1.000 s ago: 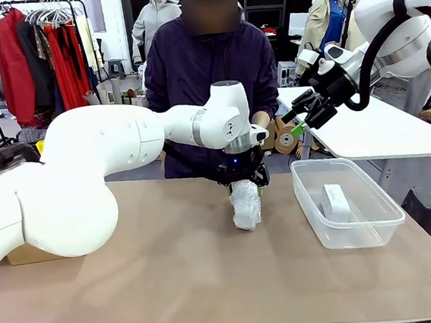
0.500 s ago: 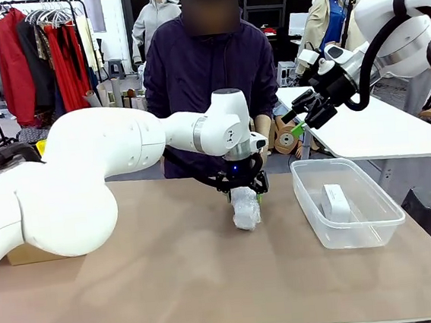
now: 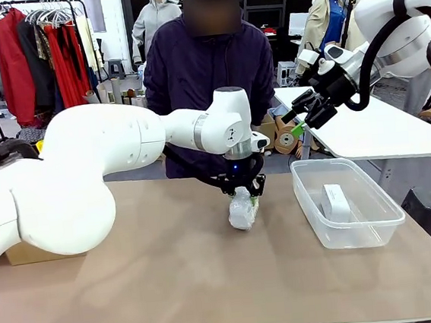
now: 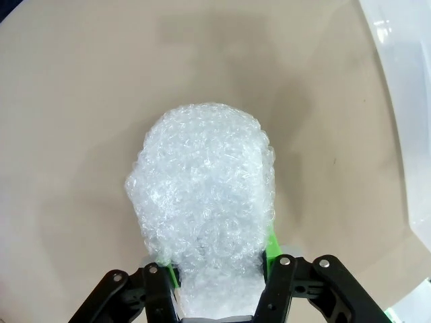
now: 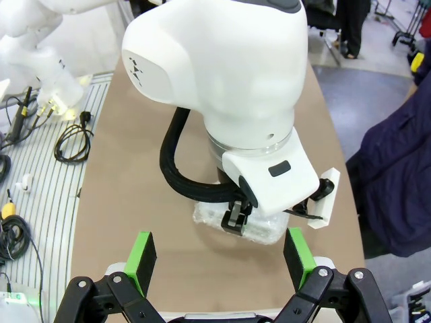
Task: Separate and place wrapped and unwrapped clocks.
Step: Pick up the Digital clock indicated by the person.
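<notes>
Grasp step: left gripper point(image 3: 246, 190) pinches the crinkly white bubble-wrapped bundle point(image 3: 241, 213); right gripper point(image 5: 219, 259) hangs spread. Next, probably: lift it clear.

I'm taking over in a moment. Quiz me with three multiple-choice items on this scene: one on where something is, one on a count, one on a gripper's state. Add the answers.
1. Where is the bare white block?
A. On the table beside the person
B. In the clear bin
C. On the floor

2. How many things lie in the clear bin?
A. One
B. None
C. Three

3. How does the left gripper stand?
A. Open, high above the table
B. Shut on nothing
C. Shut on the wrapped bundle

Answers:
1 B: the block lies inside the bin at the robot's right.
2 A: the block is the one thing seen in it.
3 C: the gripper's green pads press on both sides of the bundle.
</notes>
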{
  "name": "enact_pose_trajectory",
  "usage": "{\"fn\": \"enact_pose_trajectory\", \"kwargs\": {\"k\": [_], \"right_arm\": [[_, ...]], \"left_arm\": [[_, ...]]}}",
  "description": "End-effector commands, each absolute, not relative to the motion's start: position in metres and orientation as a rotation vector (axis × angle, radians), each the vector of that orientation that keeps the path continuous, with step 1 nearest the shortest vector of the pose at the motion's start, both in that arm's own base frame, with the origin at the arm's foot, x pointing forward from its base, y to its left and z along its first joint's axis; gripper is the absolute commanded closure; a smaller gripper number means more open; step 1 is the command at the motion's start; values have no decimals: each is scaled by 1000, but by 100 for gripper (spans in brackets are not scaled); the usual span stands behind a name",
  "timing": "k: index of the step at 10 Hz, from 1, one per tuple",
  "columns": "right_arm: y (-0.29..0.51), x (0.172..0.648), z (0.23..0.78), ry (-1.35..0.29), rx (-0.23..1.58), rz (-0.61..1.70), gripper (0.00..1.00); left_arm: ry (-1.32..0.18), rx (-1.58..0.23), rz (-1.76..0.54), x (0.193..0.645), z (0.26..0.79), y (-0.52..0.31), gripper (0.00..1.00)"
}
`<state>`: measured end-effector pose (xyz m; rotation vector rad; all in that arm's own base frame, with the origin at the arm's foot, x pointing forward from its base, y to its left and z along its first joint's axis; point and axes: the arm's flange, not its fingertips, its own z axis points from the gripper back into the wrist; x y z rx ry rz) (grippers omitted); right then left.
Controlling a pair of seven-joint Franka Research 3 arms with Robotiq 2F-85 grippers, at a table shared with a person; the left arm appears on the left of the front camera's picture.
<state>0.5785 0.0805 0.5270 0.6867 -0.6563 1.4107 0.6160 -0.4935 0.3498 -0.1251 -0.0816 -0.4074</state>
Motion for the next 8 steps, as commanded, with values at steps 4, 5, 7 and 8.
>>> {"fn": "enact_pose_trajectory", "kwargs": {"k": [4,5,7,8], "right_arm": [[80,577,529,-655,681,1414,0],[80,577,529,-655,681,1414,0],[80,577,529,-655,681,1414,0],[80,577,529,-655,681,1414,0]], "left_arm": [[-129,-15,-443,610,412,-488,100],[-136,-9,-419,612,430,-488,100],[-155,24,-378,615,471,-486,100],[-173,54,-384,615,490,-485,100]]}}
